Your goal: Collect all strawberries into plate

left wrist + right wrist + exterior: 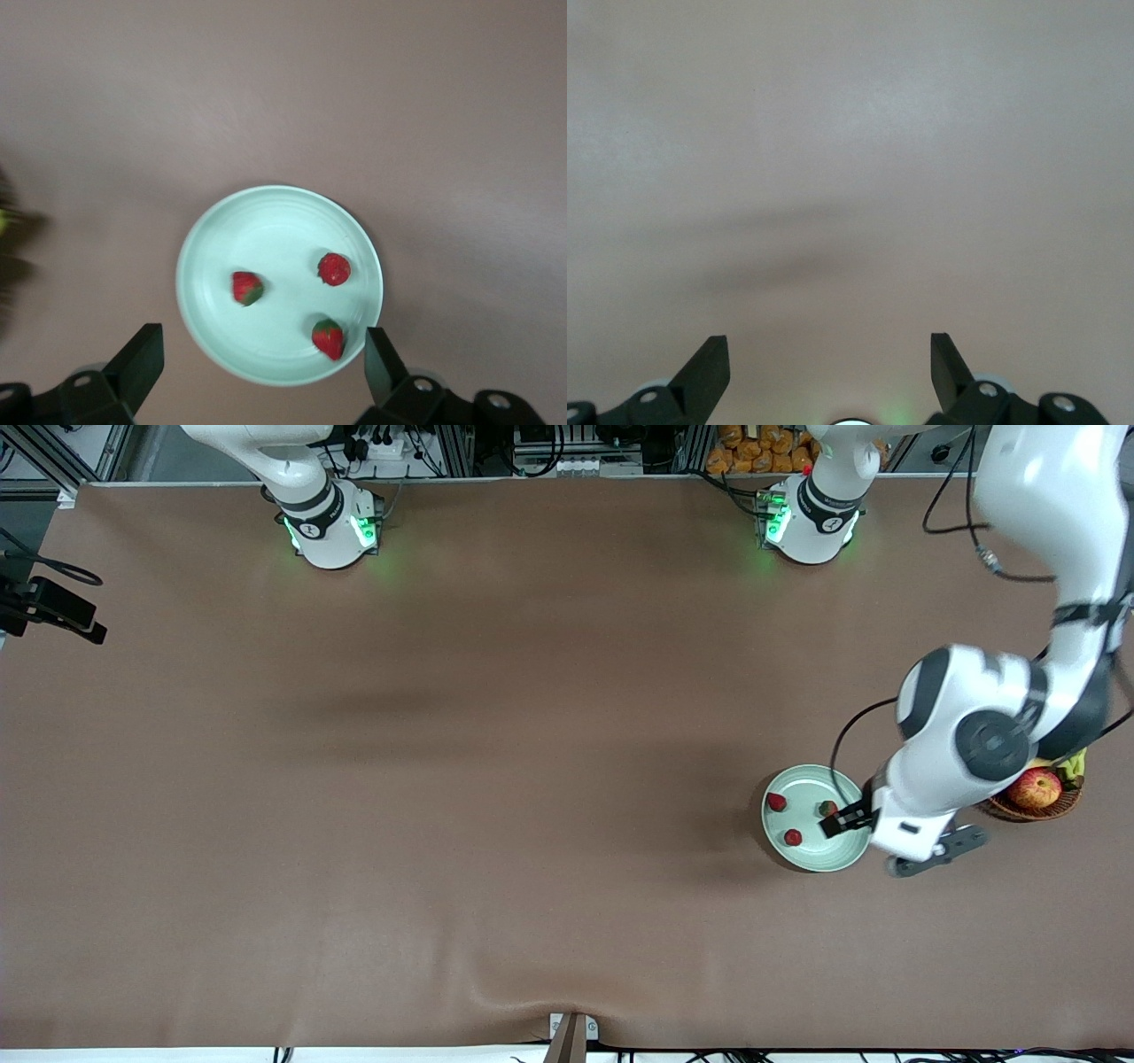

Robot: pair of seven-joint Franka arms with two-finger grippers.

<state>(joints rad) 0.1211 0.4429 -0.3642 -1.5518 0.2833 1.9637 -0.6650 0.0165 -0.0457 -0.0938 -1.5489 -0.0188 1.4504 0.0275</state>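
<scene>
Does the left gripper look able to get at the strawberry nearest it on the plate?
Probably yes: the left gripper hangs open over the plate, with nothing covering that strawberry.

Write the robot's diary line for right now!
three tiny red strawberries: on pale mint-green round plate | left gripper: open, over plate | right gripper: open, waiting over bare table

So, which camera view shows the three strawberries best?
The left wrist view: it looks straight down on the strawberries, each lying apart on the plate, caps visible. The front view shows them only as tiny red dots, one right beside the left gripper. The right wrist view shows only bare table.
</scene>
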